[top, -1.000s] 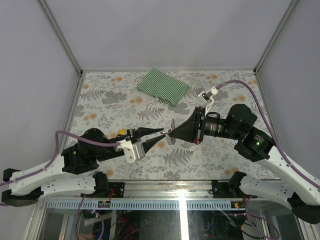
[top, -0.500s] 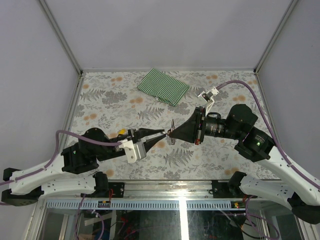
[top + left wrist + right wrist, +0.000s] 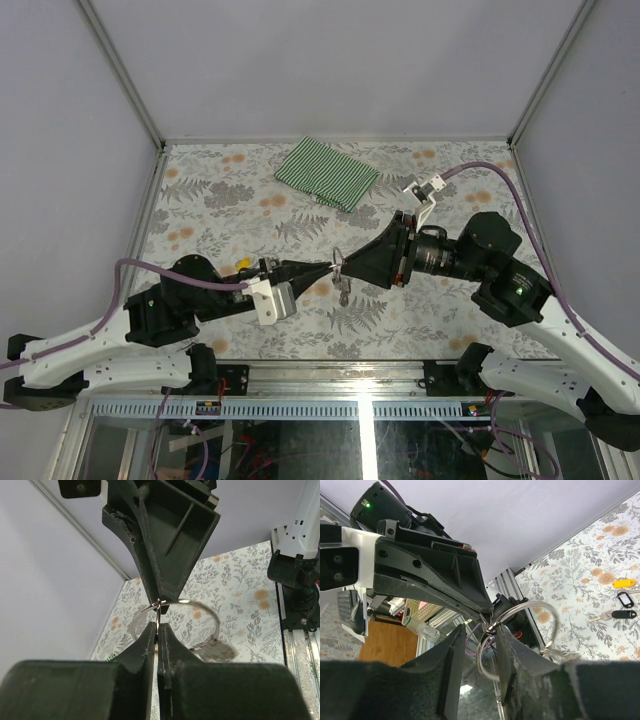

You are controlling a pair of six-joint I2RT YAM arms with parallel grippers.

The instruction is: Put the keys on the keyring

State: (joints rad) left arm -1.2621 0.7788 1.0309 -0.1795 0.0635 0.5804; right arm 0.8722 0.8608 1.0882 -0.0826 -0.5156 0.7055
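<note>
Floral table (image 3: 200, 200), striped cloth (image 3: 327, 173) overhead only, keyring (image 3: 338, 260) midair

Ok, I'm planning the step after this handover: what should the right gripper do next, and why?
Probably draw the right gripper back off the keyring and head for the key with the black tag lying on the table. Its jaws stand open around the wire, while the left gripper is shut on the keyring and holds it above the table.
</note>
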